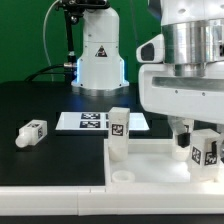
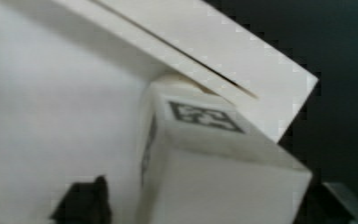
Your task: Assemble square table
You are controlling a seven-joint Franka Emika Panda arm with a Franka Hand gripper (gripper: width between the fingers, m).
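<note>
Pincer: mine [image 1: 203,140] hangs low over the top's corner at the exterior view's right. My fingers stand either side of a leg with gaps showing, so I read them as spread and gripping nothing. In the wrist view one dark fingertip [image 2: 91,200] shows clear of the leg's side.
Leg under me: leg [image 1: 208,148] stands upright in the top's corner at the exterior view's right, its tag facing the camera. From my wrist it [image 2: 208,160] fills the near view, tag on its upper face, close against the top's raised rim.
Second leg: another leg [image 1: 119,134] stands upright at the top's far corner on the exterior view's left, tag facing the camera.
Third leg: a loose leg [image 1: 32,131] lies on its side on the table [image 1: 40,105], well apart from the top, toward the exterior view's left.
Top: the square top [image 1: 150,165] lies flat near the table's front edge, rim up; a round socket [image 1: 122,175] shows in its near corner.
Marker board: marker board [image 1: 88,121] lies flat behind the top, just beyond the second leg.
Base: my arm's white base [image 1: 98,55] stands at the back.
</note>
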